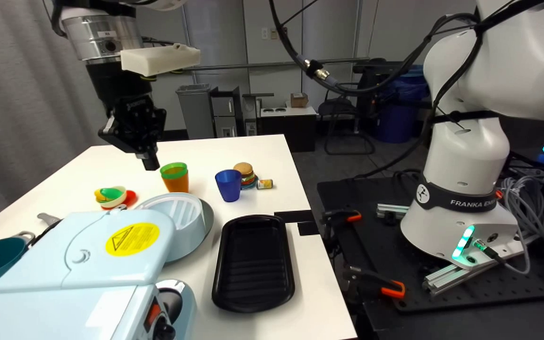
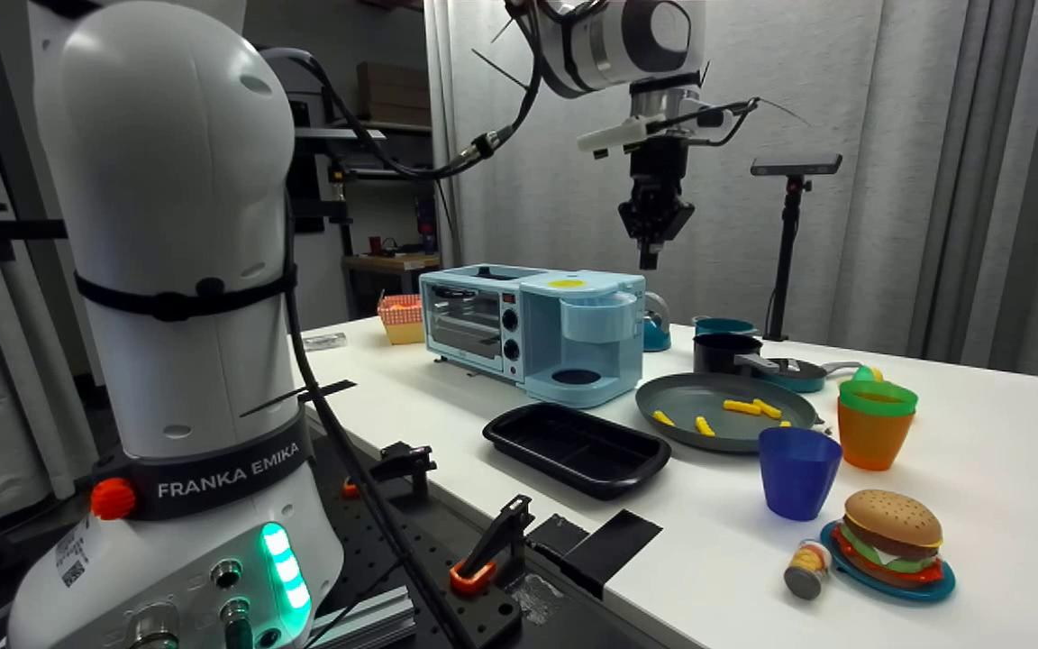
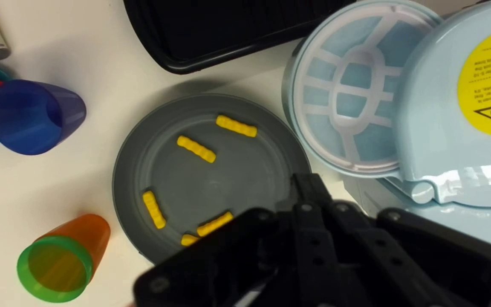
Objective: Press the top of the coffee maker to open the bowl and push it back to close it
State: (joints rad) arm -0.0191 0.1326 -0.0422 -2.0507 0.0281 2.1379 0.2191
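The pale blue coffee maker [image 1: 88, 250] with a yellow oval label on its top stands on the table. It also shows in an exterior view [image 2: 541, 311] and at the right of the wrist view [image 3: 437, 140]. Its round bowl [image 3: 318, 76] with a white ribbed inside sticks out from under the top, so most of its opening is visible. The bowl shows in both exterior views [image 1: 182, 241] [image 2: 598, 320]. My gripper [image 3: 311, 185] is shut and empty, with its fingertips together. It hangs in the air beside the bowl, above the height of the top, touching nothing [image 1: 150, 163] [image 2: 648, 260].
A grey pan [image 3: 211, 183] with several yellow sticks lies below the gripper. A black tray [image 1: 253, 262] lies near the bowl. A blue cup [image 1: 229, 186], an orange-green cup [image 1: 175, 179], a toy burger [image 2: 893, 532] and a small can [image 2: 807, 570] stand nearby. Dark pots [image 2: 724, 351] stand behind.
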